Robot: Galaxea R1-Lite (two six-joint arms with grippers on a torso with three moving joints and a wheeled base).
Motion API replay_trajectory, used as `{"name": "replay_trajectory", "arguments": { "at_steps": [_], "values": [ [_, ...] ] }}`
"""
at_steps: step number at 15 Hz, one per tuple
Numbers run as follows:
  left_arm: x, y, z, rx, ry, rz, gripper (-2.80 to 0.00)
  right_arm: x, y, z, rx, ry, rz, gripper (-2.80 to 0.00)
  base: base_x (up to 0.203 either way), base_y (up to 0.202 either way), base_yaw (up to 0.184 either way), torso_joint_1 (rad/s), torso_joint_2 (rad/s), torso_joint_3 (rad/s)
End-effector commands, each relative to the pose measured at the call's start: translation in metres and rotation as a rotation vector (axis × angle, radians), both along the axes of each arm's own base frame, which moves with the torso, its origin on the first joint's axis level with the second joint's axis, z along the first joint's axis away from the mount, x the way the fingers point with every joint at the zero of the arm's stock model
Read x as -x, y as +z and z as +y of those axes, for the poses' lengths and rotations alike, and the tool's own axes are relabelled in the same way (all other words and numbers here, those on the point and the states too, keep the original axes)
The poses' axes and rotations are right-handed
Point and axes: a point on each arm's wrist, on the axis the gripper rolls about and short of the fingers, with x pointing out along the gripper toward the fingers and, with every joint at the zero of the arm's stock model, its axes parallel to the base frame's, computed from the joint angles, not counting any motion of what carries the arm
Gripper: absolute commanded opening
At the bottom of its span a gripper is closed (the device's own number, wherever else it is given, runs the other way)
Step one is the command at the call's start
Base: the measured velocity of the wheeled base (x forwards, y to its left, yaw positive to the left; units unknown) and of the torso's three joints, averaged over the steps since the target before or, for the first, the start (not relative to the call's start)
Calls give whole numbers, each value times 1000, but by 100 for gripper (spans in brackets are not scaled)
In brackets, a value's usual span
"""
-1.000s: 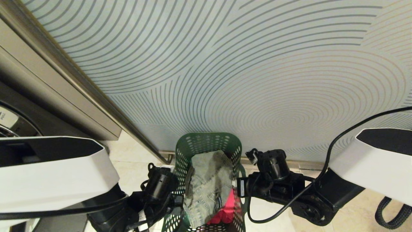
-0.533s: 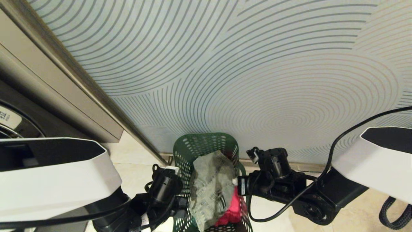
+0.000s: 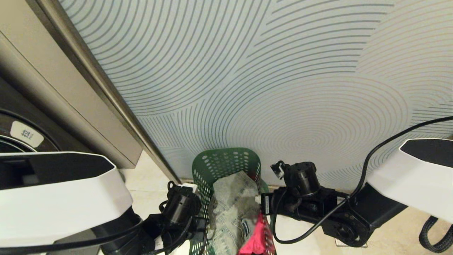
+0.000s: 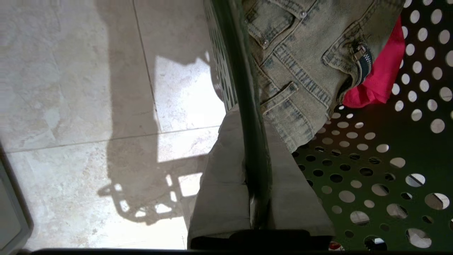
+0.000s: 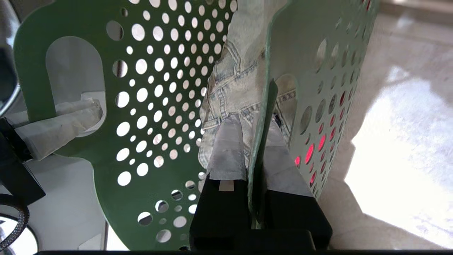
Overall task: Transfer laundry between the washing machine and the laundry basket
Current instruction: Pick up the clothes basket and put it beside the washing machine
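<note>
Both the left gripper (image 4: 256, 166) and right gripper (image 5: 256, 141) are clamped on opposite rims of the laundry basket (image 3: 226, 163), apparently carrying it; next, bring it to the washing machine (image 3: 21, 136).

The laundry basket (image 3: 226, 166) is stuffed with jeans (image 3: 231, 205) and a pink cloth (image 3: 256, 237), the wall (image 3: 283, 88) stands right behind it, and bare floor (image 4: 88, 106) lies open beside it.

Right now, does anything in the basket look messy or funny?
Only a little: the jeans sit crumpled, heaped to the laundry basket rim, over something pink. Left hand and right hand each pinch the rim.
</note>
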Motion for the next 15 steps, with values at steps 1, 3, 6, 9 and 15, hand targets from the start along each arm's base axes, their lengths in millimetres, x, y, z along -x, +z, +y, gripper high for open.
{"name": "replay_trajectory", "arguments": {
  "at_steps": [1,3,6,9,15],
  "values": [
    [3,5,2,7,1,-9,-280,1,3,-1,-7,0,-7,-280,0,0,0,2,7,203],
    [8,8,5,7,-3,-8,-280,2,7,0,-19,1,-16,-280,0,0,0,0,4,204],
    [15,15,7,17,-12,-17,-280,7,14,7,-44,19,-24,-280,0,0,0,1,1,203],
    [19,18,4,22,-31,-23,-280,11,22,8,-56,27,-39,-280,0,0,0,3,0,199],
    [22,20,1,24,-46,-26,-280,12,25,8,-59,26,-44,-280,0,0,0,1,4,205]
  ]
}}
